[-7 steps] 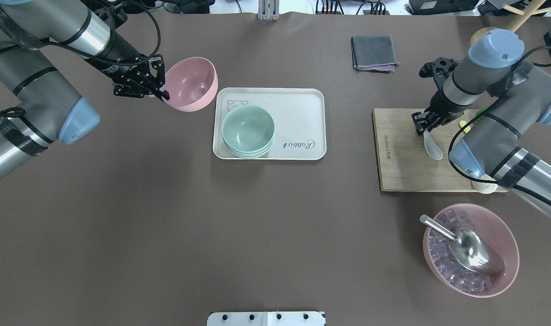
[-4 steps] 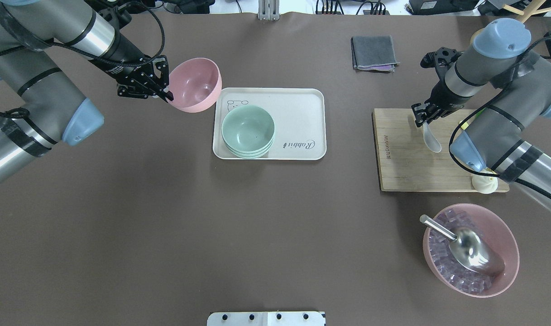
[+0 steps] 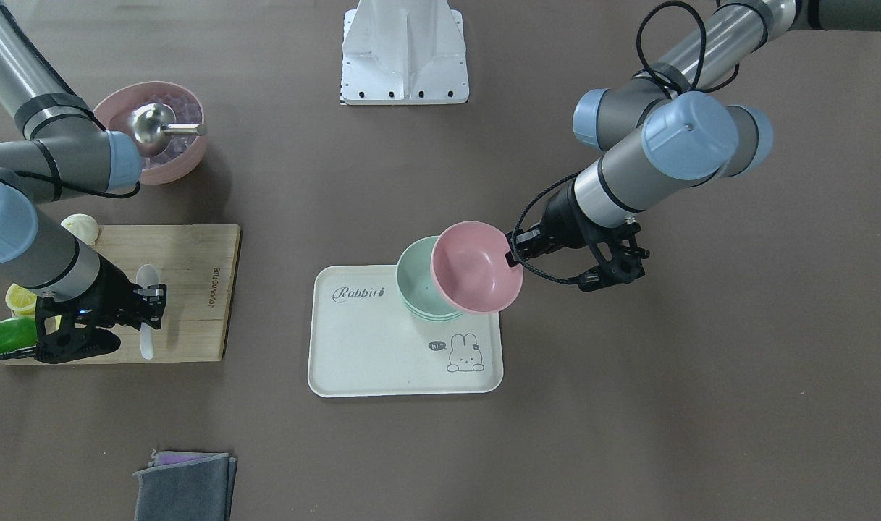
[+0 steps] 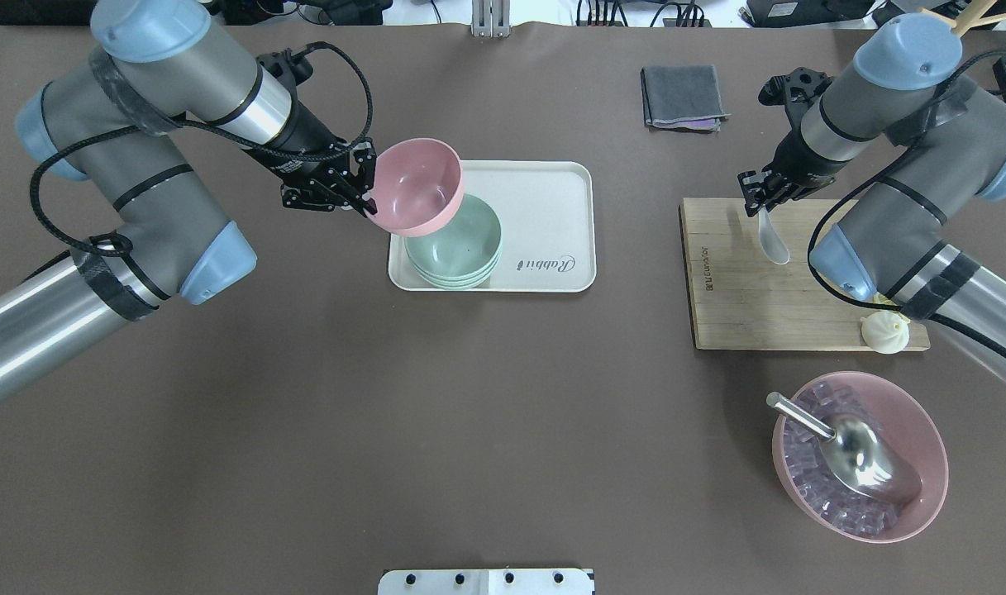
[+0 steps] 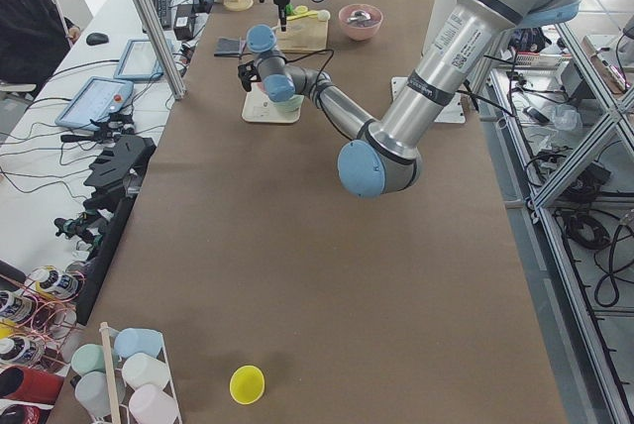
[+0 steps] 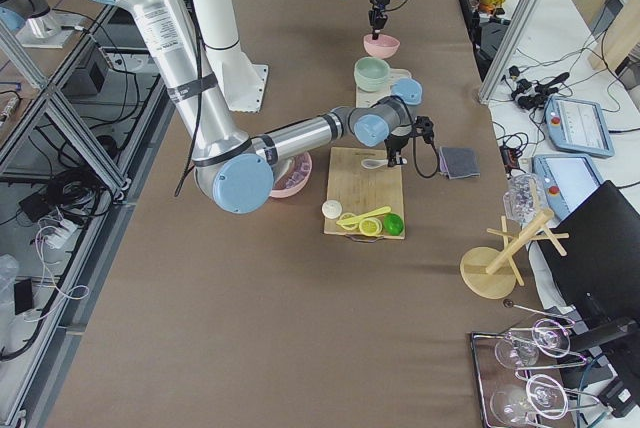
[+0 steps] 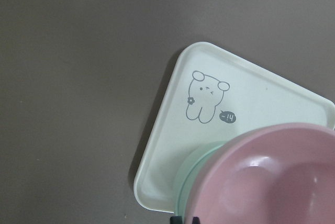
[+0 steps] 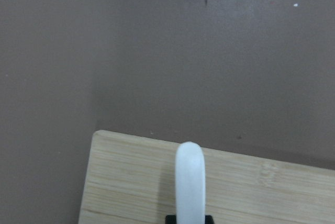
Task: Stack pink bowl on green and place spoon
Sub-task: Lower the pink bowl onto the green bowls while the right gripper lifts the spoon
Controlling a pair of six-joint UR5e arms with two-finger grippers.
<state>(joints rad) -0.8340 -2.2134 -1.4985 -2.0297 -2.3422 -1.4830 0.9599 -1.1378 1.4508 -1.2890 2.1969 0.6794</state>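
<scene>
Now the left end effector (image 4: 364, 201), clamping the pink bowl (image 4: 416, 186), has reached the green bowl (image 4: 465, 246) for stacking (right end effector (image 4: 757, 207) pinches the spoon (image 4: 774, 241)).

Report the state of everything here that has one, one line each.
Small pink plastic bowl: held tilted over the green stack, not nested.
Left pincer: shut on the bowl's rim.
Stack of green plastic bowls: upright on the white tray.
White plastic spoon: gripped over the wooden board.
Right pincer: shut on the spoon.
Large pink bowl: holds ice cubes, metal scoop inside.
Grey cloth: folded.
</scene>
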